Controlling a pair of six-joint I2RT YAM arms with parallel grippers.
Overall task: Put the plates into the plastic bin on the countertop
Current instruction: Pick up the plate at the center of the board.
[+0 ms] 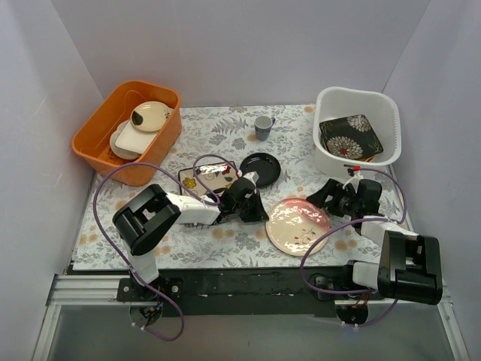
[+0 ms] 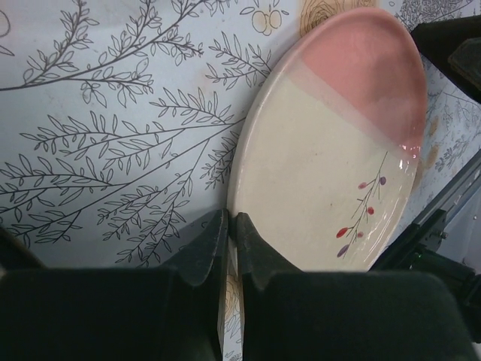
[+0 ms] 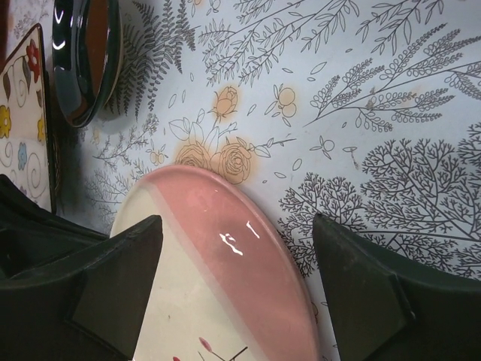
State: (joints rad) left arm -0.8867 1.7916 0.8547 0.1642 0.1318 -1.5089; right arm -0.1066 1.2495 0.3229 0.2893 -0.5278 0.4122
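A round pink and cream plate (image 1: pixel 298 224) lies on the fern-print countertop (image 1: pixel 225 241) in front of the arms. My left gripper (image 1: pixel 264 213) is shut on the left rim of the pink plate (image 2: pixel 331 165), one finger outside the rim and one over the cream face (image 2: pixel 233 224). My right gripper (image 1: pixel 328 198) hangs open over the pink side of the plate (image 3: pixel 225 248), a finger on either side of it (image 3: pixel 237 271), touching nothing. The white plastic bin (image 1: pixel 328 99) at the back right holds a black square plate with white flowers (image 1: pixel 350 137).
A small black plate (image 1: pixel 261 167) and a cream square flowered plate (image 1: pixel 204 178) lie just behind the left gripper; both show in the right wrist view (image 3: pixel 83 60) (image 3: pixel 26 120). A grey-blue cup (image 1: pixel 263 126) stands further back. An orange tub (image 1: pixel 161 135) with cream dishes sits at the back left.
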